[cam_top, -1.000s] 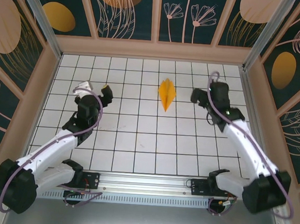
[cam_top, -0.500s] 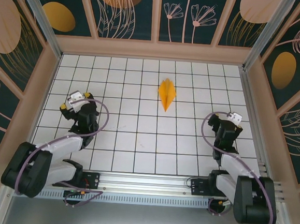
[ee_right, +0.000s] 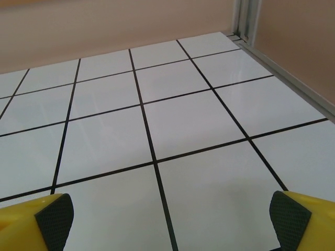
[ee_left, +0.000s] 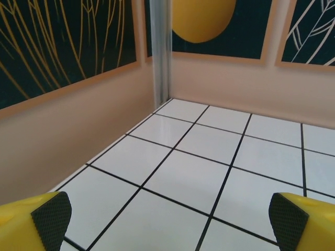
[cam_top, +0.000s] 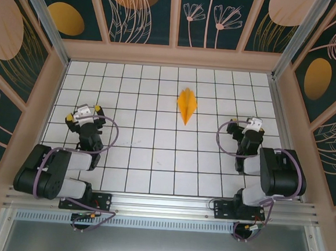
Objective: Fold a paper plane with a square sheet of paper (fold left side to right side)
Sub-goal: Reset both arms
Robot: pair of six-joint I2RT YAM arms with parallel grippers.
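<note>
The square sheet of paper lies folded into a narrow orange-yellow paper plane on the white grid table, centre back, its point toward the near side. My left gripper is open over the left tiles, far left of the plane, its arm folded back on its base. My right gripper is open to the right of the plane and apart from it. In the left wrist view the left gripper has only bare tiles between its pads. The right gripper likewise spans bare tiles between its pads.
Beige walls with painted leaf panels enclose the table on three sides. A metal corner post stands ahead of the left gripper, and a wall rail runs along the right. The arm bases sit on a rail at the near edge.
Both arms have drawn back from the middle of the table toward the near edge and folded up over their bases. Both grippers stayed open. The paper plane has not moved.
</note>
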